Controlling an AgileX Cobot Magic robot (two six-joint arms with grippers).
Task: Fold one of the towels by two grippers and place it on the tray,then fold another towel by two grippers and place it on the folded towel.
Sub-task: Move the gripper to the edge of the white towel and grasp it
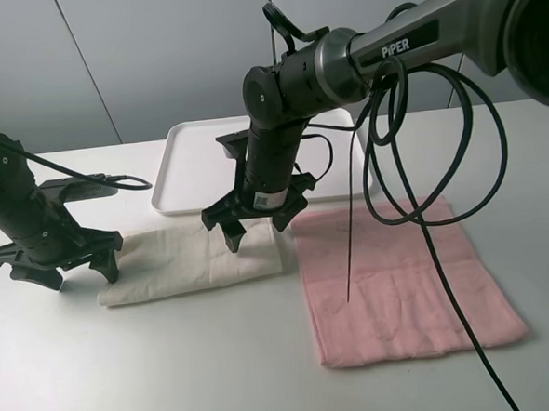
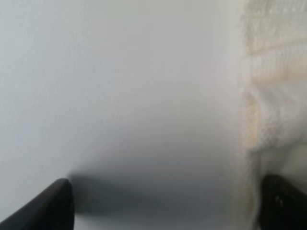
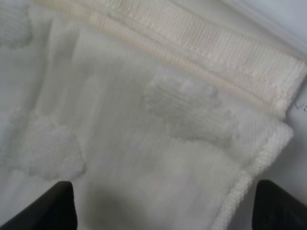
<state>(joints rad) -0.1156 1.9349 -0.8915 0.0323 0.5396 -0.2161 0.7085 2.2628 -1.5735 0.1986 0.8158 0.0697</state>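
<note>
The cream towel lies doubled over as a long strip on the table, just in front of the white tray. My left gripper stands open at the strip's left end, with one finger by the towel's edge and the other on bare table. My right gripper is low over the strip's right end, its jaws wide apart above the layered corner and holding nothing. The pink towel lies flat to the right.
The tray holds nothing that I can see, though the right arm covers part of it. Black cables loop down from that arm across the pink towel. The pink towel nearly touches the cream one's right end.
</note>
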